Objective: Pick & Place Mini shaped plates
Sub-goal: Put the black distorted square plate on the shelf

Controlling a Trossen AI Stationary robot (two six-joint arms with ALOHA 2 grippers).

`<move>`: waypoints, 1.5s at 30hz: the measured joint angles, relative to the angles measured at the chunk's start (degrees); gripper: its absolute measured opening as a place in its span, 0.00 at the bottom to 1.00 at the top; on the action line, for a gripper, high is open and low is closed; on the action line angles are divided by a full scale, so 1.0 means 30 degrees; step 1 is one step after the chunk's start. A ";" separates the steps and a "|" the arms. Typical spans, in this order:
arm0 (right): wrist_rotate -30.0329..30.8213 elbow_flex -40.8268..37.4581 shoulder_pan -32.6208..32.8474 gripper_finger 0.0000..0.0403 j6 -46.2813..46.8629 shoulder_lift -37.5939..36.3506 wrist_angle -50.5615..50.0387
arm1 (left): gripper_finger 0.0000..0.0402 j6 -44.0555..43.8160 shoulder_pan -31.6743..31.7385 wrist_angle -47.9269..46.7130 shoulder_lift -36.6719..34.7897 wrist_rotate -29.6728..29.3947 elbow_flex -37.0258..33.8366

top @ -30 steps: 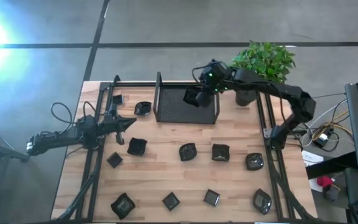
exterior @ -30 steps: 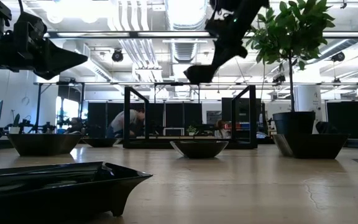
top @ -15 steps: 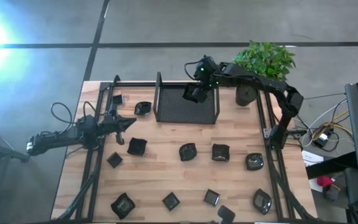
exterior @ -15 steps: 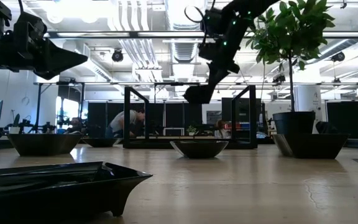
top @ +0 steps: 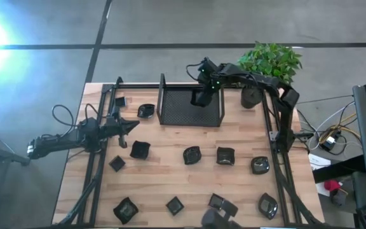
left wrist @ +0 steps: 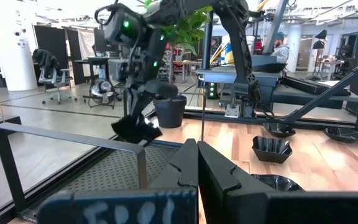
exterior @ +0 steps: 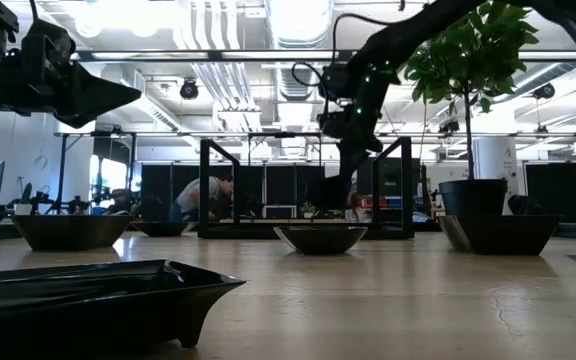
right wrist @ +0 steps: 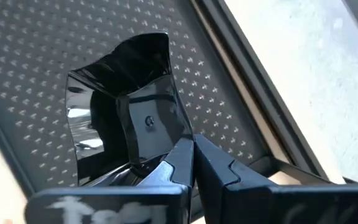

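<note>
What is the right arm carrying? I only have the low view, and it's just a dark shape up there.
Observer: The right gripper is shut on a mini shaped plate, pinching its rim.
Operator: Is it over the tray?
Observer: Yes. The high view puts it over the mesh tray, right of the tray's middle.
Operator: And the left arm?
Observer: The left gripper is shut and holds nothing, off to the tray's left.
</note>
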 joint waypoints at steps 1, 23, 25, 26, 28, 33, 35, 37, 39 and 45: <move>0.0168 0.0000 -0.0020 0.02 -0.0075 0.0229 0.0013 | 0.00 0.0000 0.0000 -0.0001 0.0000 0.0002 0.0000; 0.1705 -0.0066 -0.0164 0.02 -0.0158 -0.0626 0.0262 | 0.00 -0.0007 -0.0007 -0.0355 0.0000 0.0010 0.0000; 0.1662 -0.0066 -0.0067 0.02 -0.0495 -0.0936 0.0501 | 0.00 -0.0005 -0.0007 -0.0367 0.0005 0.0010 0.0000; 0.1648 -0.0066 0.0037 0.02 -0.0957 -0.1021 0.0680 | 0.00 0.0019 -0.0007 -0.0367 0.0006 0.0010 0.0000; 0.1602 -0.0045 0.0095 0.02 -0.1989 -0.1115 0.1078 | 0.00 0.0095 -0.0007 -0.0373 0.0000 0.0017 0.0000; 0.1036 -0.0036 0.0051 0.02 -0.5013 -0.0774 0.0963 | 0.00 0.0102 -0.0007 -0.0380 0.0000 0.0017 0.0000; 0.0569 -0.0044 -0.0153 0.02 -0.5641 -0.0747 0.0894 | 0.00 0.0102 0.0007 -0.0380 0.0007 0.0017 0.0000; 0.0106 -0.0043 -0.0363 0.02 -0.6016 -0.0695 0.0974 | 0.00 0.0109 0.0007 -0.0395 0.0001 0.0024 0.0000; -0.0114 -0.0036 -0.0610 0.02 -0.6275 -0.0556 0.0965 | 0.00 0.0109 0.0007 -0.0395 0.0007 0.0024 0.0000; -0.0263 -0.0036 -0.0859 0.02 -0.7139 0.0277 0.1024 | 0.00 0.0119 0.0006 -0.0431 0.0000 0.0037 0.0000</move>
